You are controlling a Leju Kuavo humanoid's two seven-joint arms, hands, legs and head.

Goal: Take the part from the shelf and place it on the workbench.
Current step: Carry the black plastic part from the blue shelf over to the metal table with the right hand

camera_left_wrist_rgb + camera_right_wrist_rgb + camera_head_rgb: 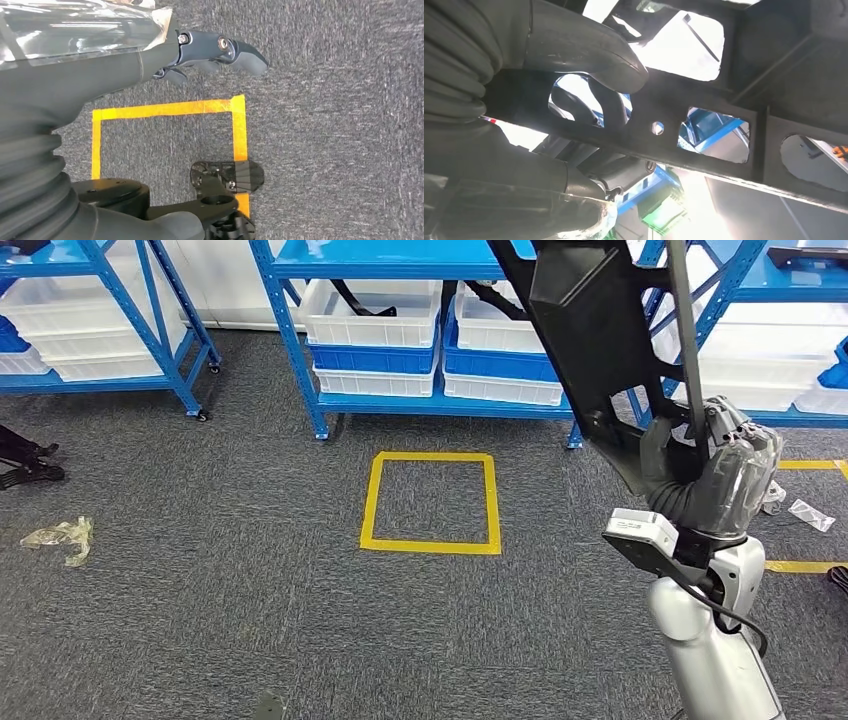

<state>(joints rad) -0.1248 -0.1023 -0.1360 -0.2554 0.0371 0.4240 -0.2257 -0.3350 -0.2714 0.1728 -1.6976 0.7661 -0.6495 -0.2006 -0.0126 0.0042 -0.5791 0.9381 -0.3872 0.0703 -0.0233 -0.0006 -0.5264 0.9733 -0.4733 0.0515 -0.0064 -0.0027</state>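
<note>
Gripping the black part (590, 330), right hand (715, 475) fingers wrap it; left hand (150, 55) fingers spread, empty.

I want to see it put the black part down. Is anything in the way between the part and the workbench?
Can't tell: the right hand holds the black part, but only grey carpet, a yellow tape square and blue shelves are ahead.

The silver right arm is raised, its plastic-wrapped grey right hand (712, 475) clenched around a flat black cut-out part (600, 330). The grey left hand (150, 55) hangs floorward, fingers (235, 50) apart, holding nothing.
</note>
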